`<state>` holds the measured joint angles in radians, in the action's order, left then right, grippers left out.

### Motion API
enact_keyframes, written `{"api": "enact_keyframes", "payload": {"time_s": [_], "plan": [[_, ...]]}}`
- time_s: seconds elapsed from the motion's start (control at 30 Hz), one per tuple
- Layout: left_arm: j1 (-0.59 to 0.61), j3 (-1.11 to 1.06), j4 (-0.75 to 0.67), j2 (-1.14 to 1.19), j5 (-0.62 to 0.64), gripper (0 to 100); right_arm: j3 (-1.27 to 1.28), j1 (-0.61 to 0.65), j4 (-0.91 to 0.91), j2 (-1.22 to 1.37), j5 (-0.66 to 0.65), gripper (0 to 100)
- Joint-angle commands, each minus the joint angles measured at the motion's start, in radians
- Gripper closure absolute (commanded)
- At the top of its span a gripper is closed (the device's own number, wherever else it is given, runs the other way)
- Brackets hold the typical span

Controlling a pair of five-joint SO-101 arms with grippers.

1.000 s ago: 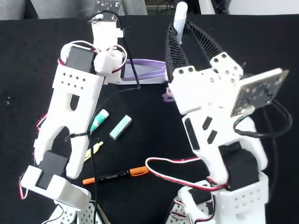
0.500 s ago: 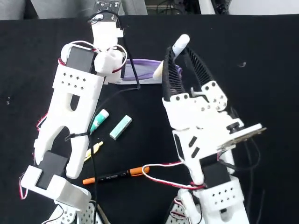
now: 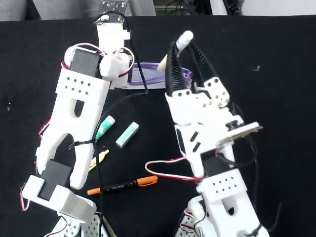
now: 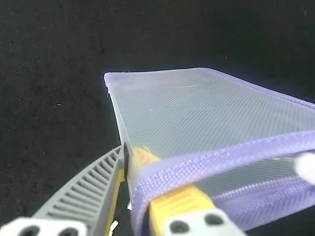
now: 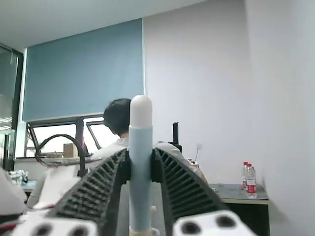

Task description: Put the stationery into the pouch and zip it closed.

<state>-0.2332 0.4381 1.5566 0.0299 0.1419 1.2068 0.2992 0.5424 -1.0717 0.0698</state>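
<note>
Purple zip tape edged the clear mesh pouch (image 4: 197, 113), which sat at the twelve o'clock side of the black table (image 3: 281, 69) in the high view. From above, the left arm's white body covered the grip. The left wrist view gave it close up: the left gripper (image 4: 132, 160) pinched the pouch's purple rim near one corner, with a grey ribbed finger (image 4: 91, 189) on one side and a yellow one on the other. The mesh stretched away from it over the table.

The right gripper (image 3: 181, 47) stood at the pouch's three o'clock end. Its black fingers were raised and pressed against a pale blue pen (image 3: 185, 38) with a white cap. The right wrist view showed that clamp squarely, the pen upright between the ribbed fingers (image 5: 98, 182), set against a room wall and a blue blind.

Loose stationery lay toward the table's eight o'clock, well apart from the pouch. A teal-capped tube (image 3: 105, 127) lay just beside a mint-green eraser (image 3: 127, 135). A small yellow piece (image 3: 98, 159) and an orange-and-black marker (image 3: 123, 186) lay nearer six o'clock.
</note>
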Motion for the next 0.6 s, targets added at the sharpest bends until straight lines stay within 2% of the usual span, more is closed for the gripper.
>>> {"api": "enact_keyframes", "payload": {"time_s": [0.0,0.27,0.33,0.5,0.57], "plan": [[-0.027,-0.012,-0.009,0.012,0.006,97,-0.004,0.015,0.08,0.104,-0.02,98.8],[-0.027,-0.012,-0.011,0.012,0.006,97,-0.036,0.017,0.095,0.24,-0.018,97.9],[-0.027,-0.012,-0.011,0.012,0.006,97,-0.038,0.02,0.095,0.26,-0.018,92.0],[-0.021,-0.033,-0.021,0.012,0.006,97,-0.038,0.043,0.095,0.268,-0.02,70.1],[-0.021,-0.054,-0.043,0.012,0.006,97,-0.038,0.043,0.095,0.268,-0.025,66.2]]}}
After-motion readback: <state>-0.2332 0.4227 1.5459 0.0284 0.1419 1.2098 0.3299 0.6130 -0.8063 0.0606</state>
